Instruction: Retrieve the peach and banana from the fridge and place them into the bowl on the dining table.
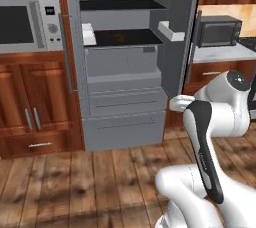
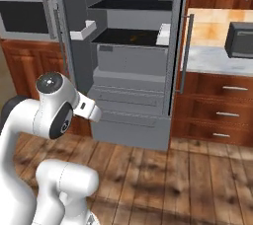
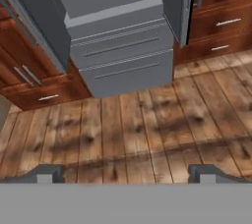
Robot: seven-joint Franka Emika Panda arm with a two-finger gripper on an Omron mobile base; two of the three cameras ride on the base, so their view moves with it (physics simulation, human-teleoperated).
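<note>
fridge open ahead, gripper wide and holding nothing

in the left base view we see the fridge (image 1: 125, 72) filling the upper centre of the frame, both its doors swung open. on its lower black shelf, near the middle of the frame's upper half, sits a small yellowish shape (image 1: 119, 37); it is too small for us to tell whether it is the banana or the peach. in the right base view the same faint yellowish mark (image 2: 132, 36) lies on the lower black shelf, upper centre of the frame. white door bins (image 1: 172, 31) stick out from the open right door in the upper right of the left base view. below the shelves the grey bottom drawers (image 1: 125, 117) are closed.

the gripper (image 3: 125, 173) shows in the hand view as two dark fingertips (image 3: 45, 173) at the bottom edge, one at lower left and one at lower right, standing wide apart with nothing between them. past them we see the wood plank floor (image 3: 147, 125), and the fridge's drawers in the upper centre of that frame.

the white arm (image 1: 210, 137) rises from the lower right of the left base view, well short of the fridge. a built-in microwave (image 1: 27, 22) sits in the upper left of that frame, set in reddish-brown cabinets (image 1: 30, 112). a dark countertop oven (image 1: 217, 31) stands on the grey counter (image 1: 220, 52) at the upper right.
</note>
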